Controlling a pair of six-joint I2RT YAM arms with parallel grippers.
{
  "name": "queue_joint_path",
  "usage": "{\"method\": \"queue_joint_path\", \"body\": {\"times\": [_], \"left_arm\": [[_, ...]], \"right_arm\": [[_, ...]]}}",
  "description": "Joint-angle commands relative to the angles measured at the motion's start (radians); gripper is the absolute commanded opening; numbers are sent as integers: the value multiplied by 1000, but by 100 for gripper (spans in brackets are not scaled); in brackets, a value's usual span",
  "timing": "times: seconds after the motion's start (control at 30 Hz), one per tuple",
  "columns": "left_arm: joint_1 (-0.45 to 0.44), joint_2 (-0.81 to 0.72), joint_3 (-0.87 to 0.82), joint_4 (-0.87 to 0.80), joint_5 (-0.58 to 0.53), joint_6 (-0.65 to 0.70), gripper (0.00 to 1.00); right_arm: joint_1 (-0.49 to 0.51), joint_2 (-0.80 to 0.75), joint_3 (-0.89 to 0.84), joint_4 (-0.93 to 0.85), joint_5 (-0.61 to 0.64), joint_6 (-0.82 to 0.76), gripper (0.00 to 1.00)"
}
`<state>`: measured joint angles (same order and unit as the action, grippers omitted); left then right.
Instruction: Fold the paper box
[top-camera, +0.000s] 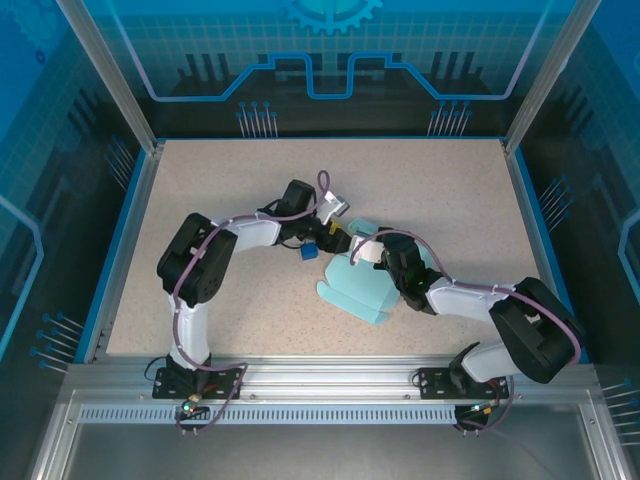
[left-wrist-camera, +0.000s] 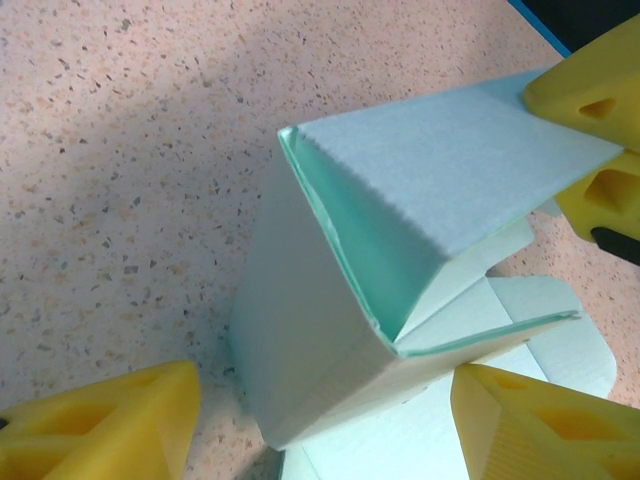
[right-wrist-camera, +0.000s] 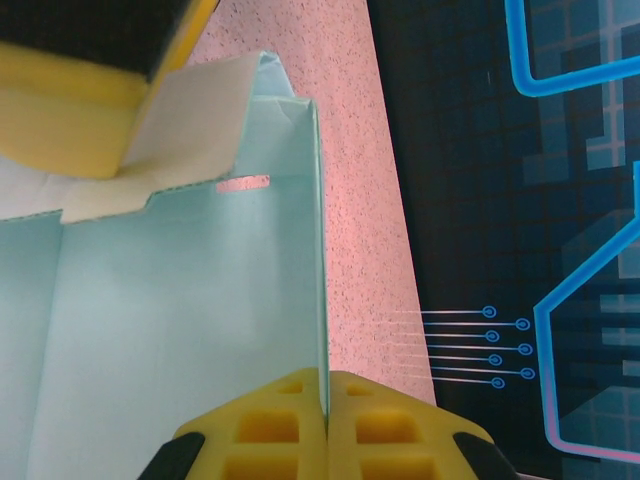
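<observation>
Yellow fingertips (right-wrist-camera: 270, 432) of the right gripper (right-wrist-camera: 327, 425) sit closest to the lens in the right wrist view. They are pressed together on the edge of an upright wall of the paper box (right-wrist-camera: 180, 330). The card is thin, and the pinch line runs straight up that wall's edge. The box's inside is pale cyan and creased, with a small slot (right-wrist-camera: 242, 183) cut near its far fold.

Left wrist view:
- The left gripper (left-wrist-camera: 325, 405) is spread wide, one finger on either side of the box near its base.
- Its left finger (left-wrist-camera: 100, 425) stands apart from the card. Its right finger (left-wrist-camera: 545, 425) is just beside the box; contact cannot be told.
- The box is partly raised. One wall is upright, a panel tilts over it, and an open hollow lies between them.
- Flat tabbed flaps lie on the speckled table (left-wrist-camera: 120, 150) behind the box.
- The right gripper clamps the end of the tilted panel at the box's upper right.

Back in the right wrist view, a yellow finger of the left gripper overlaps a pale flap beyond the slot. Whether it touches or hovers cannot be told.

Top view:
- The box rests about mid-table, with flat flaps spread toward the near edge.
- The left gripper is at the box's far left and the right gripper at its far side.
- A small dark blue cube (top-camera: 309, 251) sits near the box's far left corner.
</observation>
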<state>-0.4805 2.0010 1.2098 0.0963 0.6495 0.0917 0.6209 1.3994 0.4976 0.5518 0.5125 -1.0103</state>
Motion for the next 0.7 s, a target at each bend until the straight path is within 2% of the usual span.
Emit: {"method": "queue_joint_path", "body": {"times": [0.0,0.4,0.67], "left_arm": [[-21,22,-28,82,-27,-38,69],[-39,0,-117,248,-148,-129,75],[-49,-39,-179,327,-247,-156,72]], "right_arm": [[9,-25,13,-16,-34,19,0],[9,-36,9,-28,-39,28,0],[9,-31,12,-39,-44,30,0]]}}
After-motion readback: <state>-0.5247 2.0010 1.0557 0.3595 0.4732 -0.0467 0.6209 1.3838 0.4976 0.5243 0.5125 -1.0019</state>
